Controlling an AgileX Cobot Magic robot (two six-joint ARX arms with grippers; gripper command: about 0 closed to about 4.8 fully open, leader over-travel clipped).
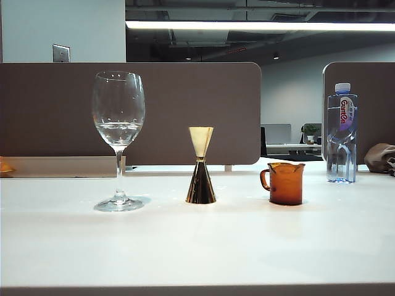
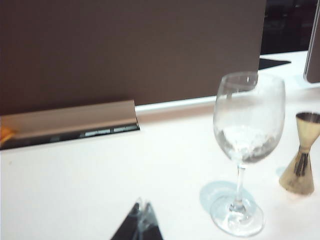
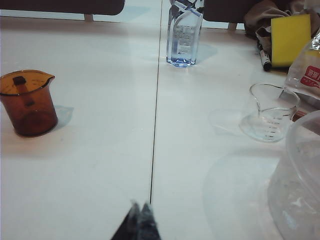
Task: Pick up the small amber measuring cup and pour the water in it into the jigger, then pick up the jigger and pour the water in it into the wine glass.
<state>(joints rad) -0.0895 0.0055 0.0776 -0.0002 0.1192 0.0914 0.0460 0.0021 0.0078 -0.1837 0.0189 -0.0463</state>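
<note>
Jigger [image 2: 301, 160] stands well beyond closed left claw [image 2: 140, 220].

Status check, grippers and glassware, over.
Left gripper and right gripper shut, empty, held well above table. Wine glass holds water; jigger and amber cup stand untouched. Nothing in the way.

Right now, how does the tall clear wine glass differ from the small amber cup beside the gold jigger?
The tall clear stemmed wine glass is colourless and far taller; the small amber glass measuring cup is brown, squat and flat-based. The wine glass holds water in its bowl; the cup has a side handle. Both stand upright on the white table.
</note>
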